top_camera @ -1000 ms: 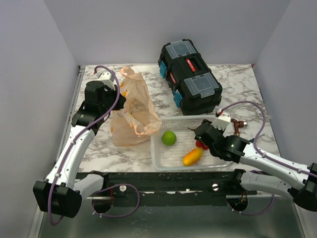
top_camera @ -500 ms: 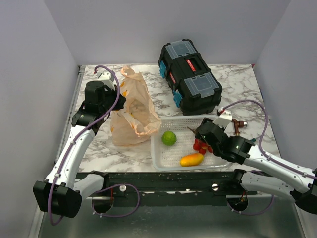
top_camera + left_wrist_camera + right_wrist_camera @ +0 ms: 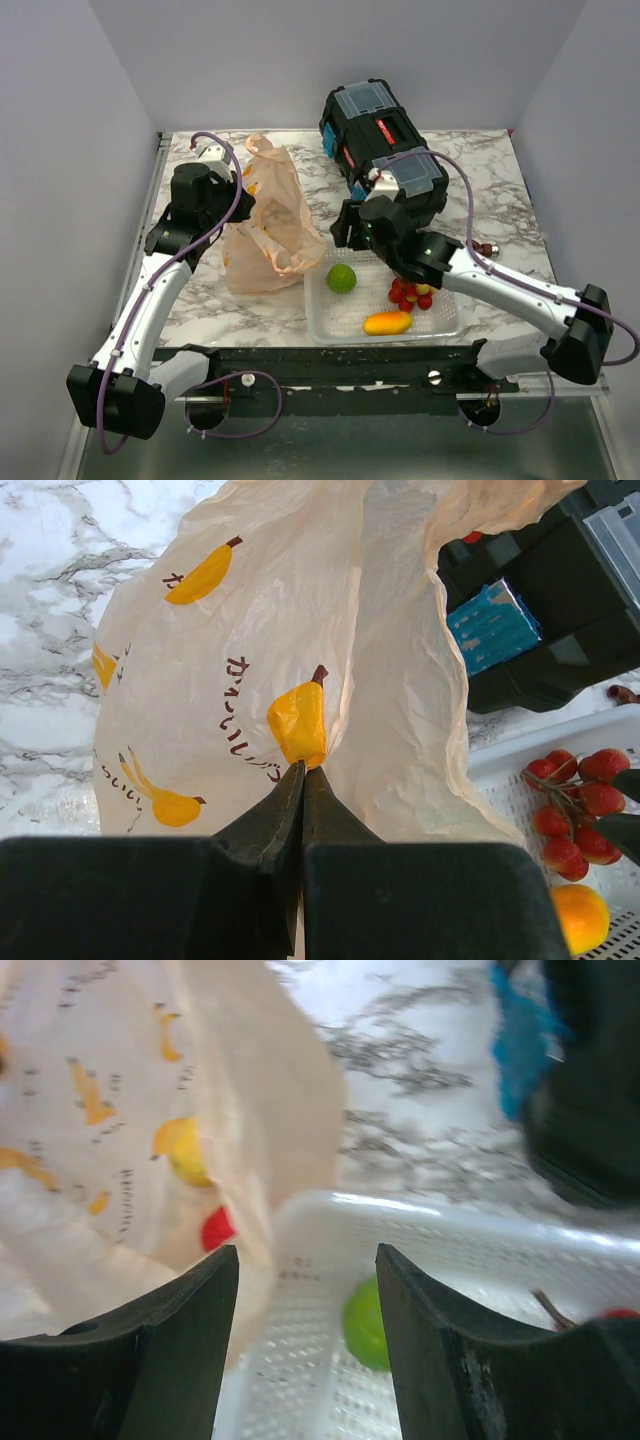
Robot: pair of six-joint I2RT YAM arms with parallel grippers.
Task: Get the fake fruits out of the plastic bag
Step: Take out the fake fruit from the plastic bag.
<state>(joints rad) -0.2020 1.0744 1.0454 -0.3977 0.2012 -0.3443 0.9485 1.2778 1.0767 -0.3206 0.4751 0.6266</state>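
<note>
The peach-tan plastic bag [image 3: 268, 225] with banana prints lies left of the white basket [image 3: 316, 322]. My left gripper [image 3: 302, 768] is shut on a fold of the bag's upper side and shows in the top view [image 3: 243, 192]. My right gripper [image 3: 342, 230] is open and empty over the basket's far left corner, by the bag's mouth. In the right wrist view [image 3: 305, 1260] a red round fruit [image 3: 216, 1228] and a yellow lemon-like fruit [image 3: 180, 1150] show through the bag. The bunch of red berries [image 3: 410, 294] lies in the basket.
The basket also holds a green lime-like ball [image 3: 342, 277] and an orange mango-like fruit [image 3: 388, 322]. A black toolbox [image 3: 385, 150] with blue latches stands behind the basket. A small brown object [image 3: 487, 247] lies right of the basket. Grey walls close in the table.
The right gripper left the berries lying in the basket, then swung left and away to the basket's far left corner by the bag. The left arm has not moved.
</note>
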